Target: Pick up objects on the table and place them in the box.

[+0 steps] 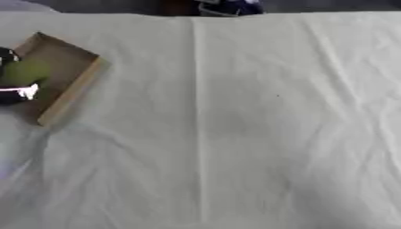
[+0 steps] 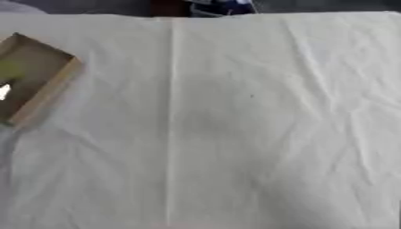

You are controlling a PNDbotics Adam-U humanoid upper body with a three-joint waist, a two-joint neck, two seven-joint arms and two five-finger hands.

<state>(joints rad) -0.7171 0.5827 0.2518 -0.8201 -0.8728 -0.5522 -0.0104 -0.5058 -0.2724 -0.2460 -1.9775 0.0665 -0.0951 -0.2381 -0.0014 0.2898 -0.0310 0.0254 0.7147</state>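
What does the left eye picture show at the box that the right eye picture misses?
Only the left eye view shows a dark shape, perhaps the robot's left hand, at the picture's left edge over the cardboard box, with a round green thing against it. The right eye view adds nothing new; there only a green trace and a white glint show at the edge. Both show the box on the cream cloth, with no loose objects on the cloth in view.
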